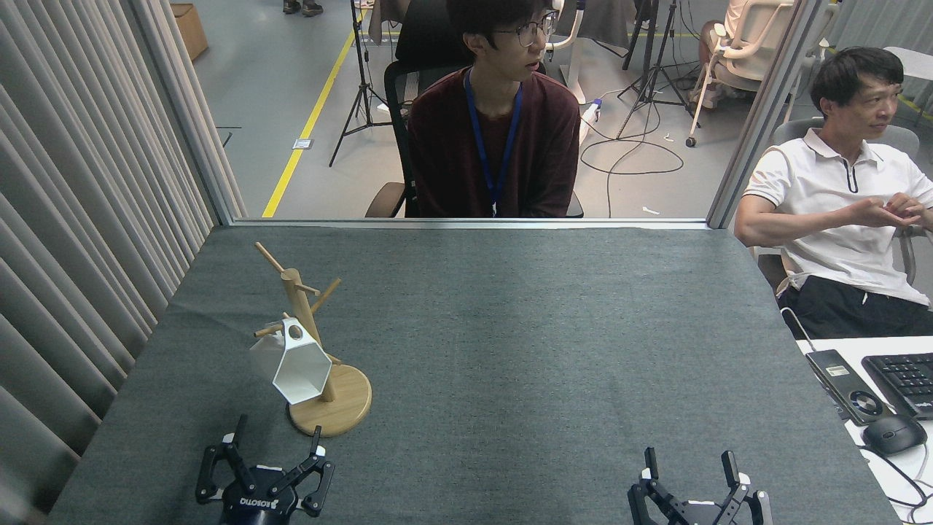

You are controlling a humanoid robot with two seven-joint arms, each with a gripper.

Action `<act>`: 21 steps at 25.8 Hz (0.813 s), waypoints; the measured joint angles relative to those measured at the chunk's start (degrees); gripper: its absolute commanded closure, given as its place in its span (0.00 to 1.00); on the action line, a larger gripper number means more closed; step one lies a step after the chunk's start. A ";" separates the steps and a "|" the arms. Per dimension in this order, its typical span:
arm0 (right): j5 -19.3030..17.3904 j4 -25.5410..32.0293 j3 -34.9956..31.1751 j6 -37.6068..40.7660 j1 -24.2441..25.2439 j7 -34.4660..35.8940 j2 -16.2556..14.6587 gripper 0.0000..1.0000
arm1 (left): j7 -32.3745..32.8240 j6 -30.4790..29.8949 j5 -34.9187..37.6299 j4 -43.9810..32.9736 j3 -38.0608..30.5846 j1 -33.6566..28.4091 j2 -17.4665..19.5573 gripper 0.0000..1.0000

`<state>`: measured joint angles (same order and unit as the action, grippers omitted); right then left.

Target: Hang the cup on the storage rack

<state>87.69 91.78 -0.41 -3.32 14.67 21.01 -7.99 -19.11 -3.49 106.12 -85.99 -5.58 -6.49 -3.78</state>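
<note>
1. On the grey table [510, 328], toward its left side, I see the storage rack [310, 343] standing upright on its round wooden base, which serves as my landmark.
2. The cup [290, 362] hangs on the rack, its rim tab with the round hole caught on a lower peg on the rack's left side. The cup tilts, its hexagonal mouth facing down and toward me.
3. The cup's inside shows only plain white walls; I can make out nothing in it.
4. Neither gripper touches the cup, and it hangs clear of the table, just above the rack's base.
5. My left gripper [275, 441] sits near the rack, just in front of its base at the table's near edge. Its fingers are spread wide and hold nothing.
6. My right gripper [688, 464] is well apart from the rack, far to the right along the same near edge. Its fingers are likewise parted, with nothing between them.
7. Beyond the rack, behind the far edge of the table, a person in a dark red top [496, 138] sits in a chair.
8. Far right of the rack, off the table's corner, a second person in a white polo shirt [838, 204] is seated beside a white desk carrying a keyboard [904, 379], a mouse [893, 434] and a small dark device [845, 386].
</note>
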 measured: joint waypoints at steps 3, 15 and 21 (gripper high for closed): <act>0.02 0.92 -0.28 0.98 2.25 0.21 -0.53 0.02 | 2.73 -5.01 -10.34 -3.79 -0.18 -3.76 1.31 0.00; 0.03 2.68 -4.31 3.36 4.72 -0.12 -1.24 0.02 | 5.37 -10.28 -26.48 -9.89 -1.36 -10.56 4.20 0.00; 0.03 2.69 -4.58 3.42 4.73 -0.14 -1.21 0.02 | 5.37 -10.38 -26.89 -11.18 -1.27 -11.05 4.36 0.00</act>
<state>87.72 94.47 -4.99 0.09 19.40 20.87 -9.20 -13.74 -13.87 79.23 -97.17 -6.85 -17.54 0.58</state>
